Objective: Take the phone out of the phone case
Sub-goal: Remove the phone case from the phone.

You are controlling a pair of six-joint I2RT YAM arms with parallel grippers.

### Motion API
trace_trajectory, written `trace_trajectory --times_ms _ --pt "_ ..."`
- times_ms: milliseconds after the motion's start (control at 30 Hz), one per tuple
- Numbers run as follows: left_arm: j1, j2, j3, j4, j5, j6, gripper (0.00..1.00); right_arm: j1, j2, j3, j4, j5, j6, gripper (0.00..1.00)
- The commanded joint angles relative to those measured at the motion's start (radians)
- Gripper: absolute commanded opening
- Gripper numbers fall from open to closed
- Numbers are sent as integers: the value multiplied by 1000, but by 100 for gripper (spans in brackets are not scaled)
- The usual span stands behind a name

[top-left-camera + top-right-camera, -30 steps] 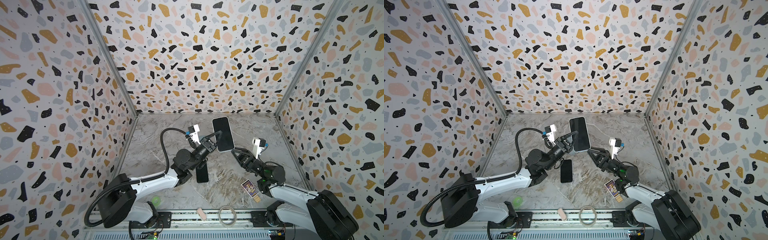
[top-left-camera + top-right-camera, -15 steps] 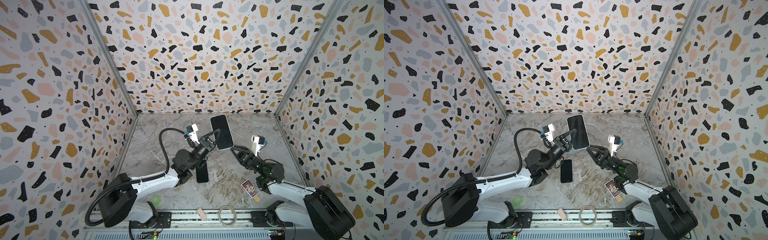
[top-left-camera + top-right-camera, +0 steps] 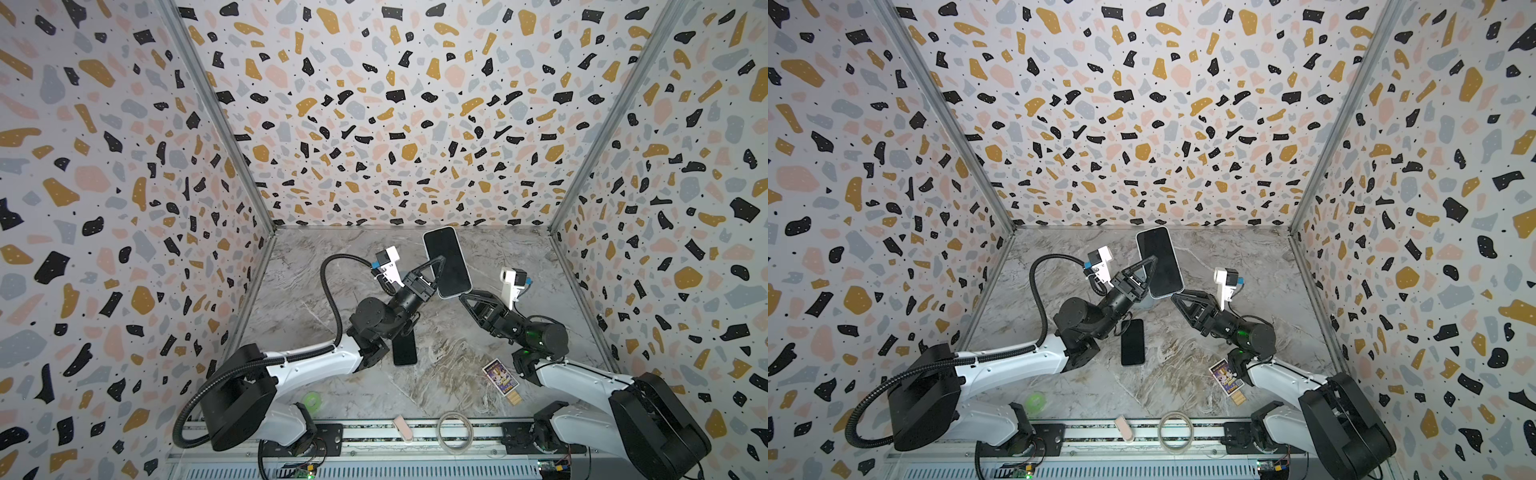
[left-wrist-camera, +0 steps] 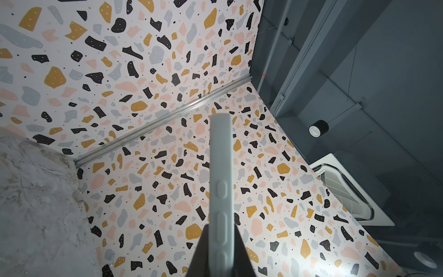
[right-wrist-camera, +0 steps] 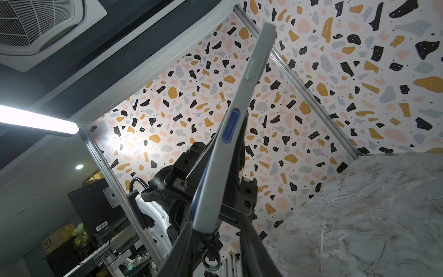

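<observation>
Phone [image 3: 446, 262], sealed in pale phone case [image 4: 221, 191]: aloft at centre of both top views, a touch higher in frame than a second ago. Gripped at left edge by left gripper [image 3: 439, 265], jaws clamped tight on case. Right gripper [image 3: 462, 296] shifted slightly up-left, at lower corner, jaws partly open; contact unclear.

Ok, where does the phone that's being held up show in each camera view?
Top view: phone just right of centre, held above the table.
Top view: at centre.
Left wrist: edge-on, lower centre.
Right wrist: edge-on, slanting through the middle.
Shared landmark: marble table, in every view.
</observation>
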Motion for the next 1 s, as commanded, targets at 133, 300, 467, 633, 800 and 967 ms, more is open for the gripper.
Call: trace_trajectory --times_ms 133,300,467,633,800,967 --pt "-79 -21 32 39 154 39 0 -36 -25 29 -158 121 36 32" --pt "-95 -13 49 26 164 52 0 -42 -32 33 -197 143 44 32" --pt "-107 -10 55 0 165 70 0 -47 -16 45 -222 145 52 31" --pt "-117 -6 50 -11 163 87 0 -59 -8 48 -249 146 69 30" --pt "-130 3 46 -19 165 102 0 -64 -9 50 -314 157 73 29" --pt "-140 2 39 -37 161 129 0 -73 -4 45 -337 160 94 29"
